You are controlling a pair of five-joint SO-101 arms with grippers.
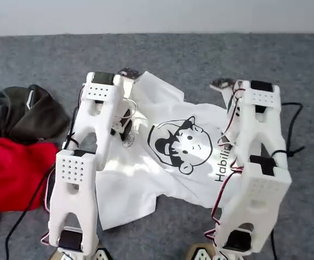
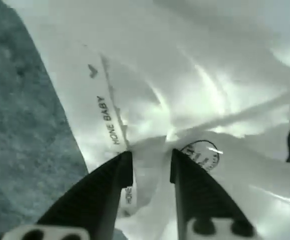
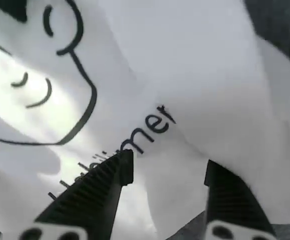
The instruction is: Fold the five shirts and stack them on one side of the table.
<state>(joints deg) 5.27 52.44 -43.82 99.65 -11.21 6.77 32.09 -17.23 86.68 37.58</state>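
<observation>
Clothes heap (image 1: 10,162) beside white shirt (image 1: 135,184)

Your left arm (image 1: 86,162) stretches forward from its base at the near edge of the table, its upper link angled inward and its wrist tipped down. Its gripper (image 2: 151,155) points steeply downward, and the two dark fingers are drawn close together with the white shirt (image 2: 200,90) lying beneath their tips. Your right arm (image 1: 257,162) reaches forward alongside it in much the same folded pose. Its gripper (image 3: 169,162) also points down, with the fingers spread wide apart and holding nothing.
</observation>
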